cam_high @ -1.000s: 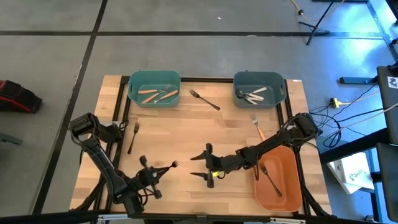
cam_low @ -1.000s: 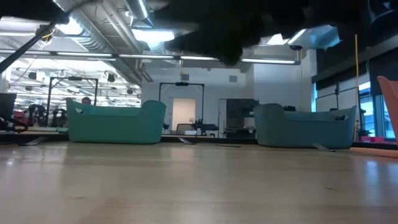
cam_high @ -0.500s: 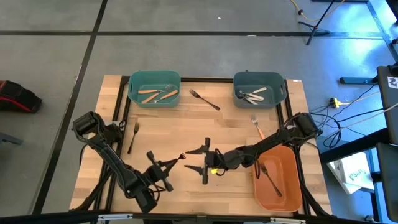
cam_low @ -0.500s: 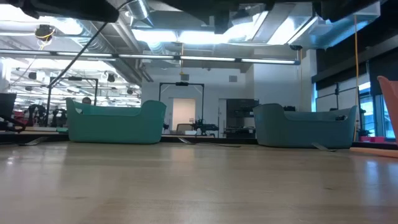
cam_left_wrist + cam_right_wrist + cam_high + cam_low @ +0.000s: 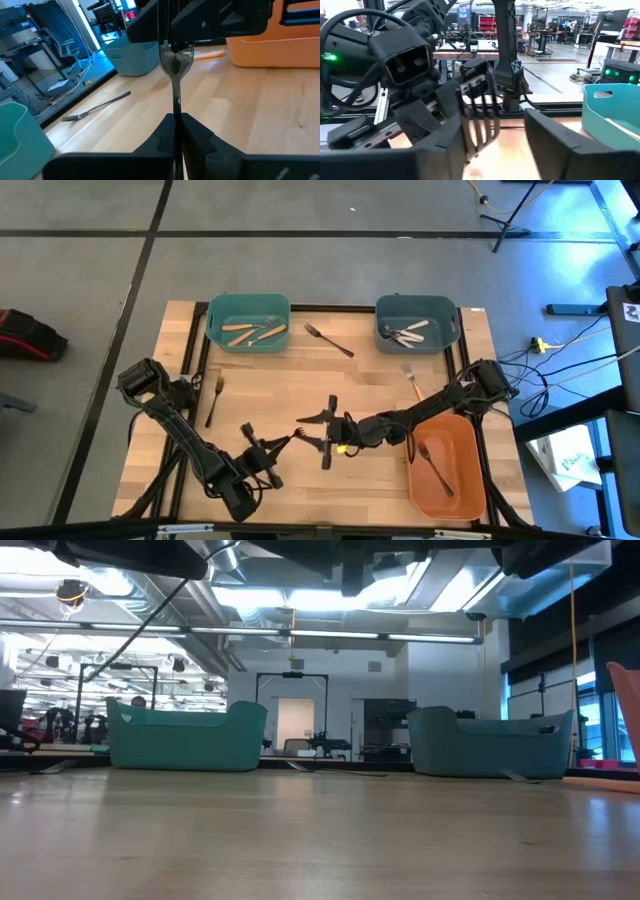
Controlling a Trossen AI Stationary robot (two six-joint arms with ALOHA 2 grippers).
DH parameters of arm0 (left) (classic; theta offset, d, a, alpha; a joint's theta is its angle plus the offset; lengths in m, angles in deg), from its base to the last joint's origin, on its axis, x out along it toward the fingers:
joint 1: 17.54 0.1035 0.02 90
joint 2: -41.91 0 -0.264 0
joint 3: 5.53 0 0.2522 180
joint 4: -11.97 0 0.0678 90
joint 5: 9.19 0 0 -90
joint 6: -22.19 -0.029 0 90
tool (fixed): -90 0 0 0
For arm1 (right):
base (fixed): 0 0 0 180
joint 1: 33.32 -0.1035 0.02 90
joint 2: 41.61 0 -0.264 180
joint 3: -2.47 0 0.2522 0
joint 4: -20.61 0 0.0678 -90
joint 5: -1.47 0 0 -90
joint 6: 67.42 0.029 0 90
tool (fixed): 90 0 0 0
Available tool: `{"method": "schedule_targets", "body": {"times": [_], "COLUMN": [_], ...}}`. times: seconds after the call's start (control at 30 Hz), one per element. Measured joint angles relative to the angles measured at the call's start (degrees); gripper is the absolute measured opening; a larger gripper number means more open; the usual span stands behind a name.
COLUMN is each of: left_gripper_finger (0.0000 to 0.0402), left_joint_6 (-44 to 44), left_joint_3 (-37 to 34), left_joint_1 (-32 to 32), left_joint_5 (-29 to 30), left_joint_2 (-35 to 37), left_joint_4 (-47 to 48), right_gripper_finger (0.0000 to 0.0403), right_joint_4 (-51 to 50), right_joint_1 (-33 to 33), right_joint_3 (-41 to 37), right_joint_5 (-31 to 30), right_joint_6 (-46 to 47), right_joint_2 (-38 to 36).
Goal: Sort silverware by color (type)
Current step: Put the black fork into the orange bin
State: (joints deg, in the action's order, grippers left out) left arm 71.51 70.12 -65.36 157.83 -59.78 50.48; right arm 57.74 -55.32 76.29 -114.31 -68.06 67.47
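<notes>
My left gripper (image 5: 276, 446), at the table's near middle, is shut on a dark metal fork (image 5: 175, 75) held above the wood. The fork's head (image 5: 298, 432) points toward my right gripper (image 5: 323, 435), which is open. In the right wrist view the tines (image 5: 480, 125) stand between my right gripper's two fingers, close to one finger (image 5: 447, 137); I cannot tell whether they touch. Loose on the table lie a dark fork (image 5: 329, 340), another dark fork (image 5: 213, 400) and an orange-handled fork (image 5: 413, 384). My left gripper pinches the fork's thin handle (image 5: 175, 112) between its two fingers, which lie along the handle. The fork sticks out past the fingertips, head forward, toward the table's right side. It is lifted clear of the table.
A teal bin (image 5: 248, 323) at the far left holds orange-handled utensils. A blue-grey bin (image 5: 417, 322) at the far right holds pale-handled ones. An orange bin (image 5: 450, 470) at the near right holds a dark fork. Both far bins show in the low view (image 5: 185, 737).
My left gripper has gone toward the table's right and far side with the fork, keeping hold of it. My right gripper has gone toward the table's left, toward the fork, whose head now stands between its open fingers.
</notes>
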Motion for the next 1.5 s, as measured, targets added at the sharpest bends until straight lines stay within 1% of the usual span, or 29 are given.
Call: {"method": "schedule_targets", "body": {"times": [0.07, 0.2, 0.23, 0.27, 0.4, 0.5, 0.6, 0.67, 0.77, 0.87, 0.97, 1.03, 1.13, 1.3, 1.5], "left_gripper_finger": [0.0012, 0.0021, 0.0022, 0.0024, 0.0028, 0.0029, 0.0034, 0.0045, 0.0072, 0.0099, 0.0117, 0.0121, 0.0121, 0.012, 0.0119], "left_joint_6": [-0.2, -0.2, -0.3, -0.3, 0.8, 1.9, 2.0, 2.0, 1.6, 1.5, 1.5, 1.0, 0.2, 1.6, 3.7], "left_joint_3": [0.0, 0.0, 0.0, 0.0, 0.0, 0.0, 0.0, 0.0, 0.0, 0.0, 0.0, 0.0, 0.0, 0.0, -2.1], "left_joint_1": [0.0, 0.0, 0.0, -0.1, 0.0, 0.0, 0.1, 0.1, -0.1, -1.3, -2.6, -3.3, -4.4, -4.5, -4.6], "left_joint_5": [0.1, 0.1, 0.0, 0.1, 0.0, -0.3, -1.8, -3.2, -4.8, -5.3, -6.8, -8.4, -9.4, -11.1, -11.6], "left_joint_2": [0.0, 0.0, 0.0, 0.0, 0.0, 0.0, 0.0, 0.0, 0.0, 0.4, 1.1, 1.3, 1.2, 1.2, 1.2], "left_joint_4": [0.0, -0.1, -0.1, 0.0, 0.0, 0.0, 0.0, 0.1, 0.1, 0.0, 0.3, 0.3, 1.2, 4.1, 4.7], "right_gripper_finger": [0.0136, 0.0041, 0.0022, 0.0011, 0.0018, 0.0005, 0.0007, 0.0004, 0.0003, 0.0002, 0.0002, 0.0001, 0.0001, 0.0001, 0.0], "right_joint_4": [0.0, 0.0, 0.0, 0.0, -0.1, -0.4, -0.6, -0.9, -1.2, -2.2, -3.5, -4.4, -6.1, -7.6, -9.7], "right_joint_1": [0.0, 0.0, 0.4, 0.7, 1.2, 1.4, 1.4, 1.4, 1.4, 1.4, 1.5, 1.5, 1.5, 1.4, 1.4], "right_joint_3": [0.0, 0.0, 0.0, 0.0, 0.0, 0.0, 0.0, 0.0, 0.0, 0.0, 0.0, 0.0, 0.0, 0.0, 0.0], "right_joint_5": [0.2, -0.1, -0.1, -0.1, 0.3, 1.1, 0.9, 0.9, 0.5, -1.4, -4.0, -5.7, -5.8, -7.5, -9.2], "right_joint_6": [-1.2, -2.8, -2.9, -2.9, -2.9, -4.2, -4.6, -5.0, -6.2, -7.6, -8.7, -8.9, -8.8, -8.9, -8.9], "right_joint_2": [0.0, 0.0, 0.0, 0.0, 0.0, 0.0, 0.0, 0.0, 0.0, -0.1, -0.1, -0.2, -0.2, -0.2, -0.2]}}
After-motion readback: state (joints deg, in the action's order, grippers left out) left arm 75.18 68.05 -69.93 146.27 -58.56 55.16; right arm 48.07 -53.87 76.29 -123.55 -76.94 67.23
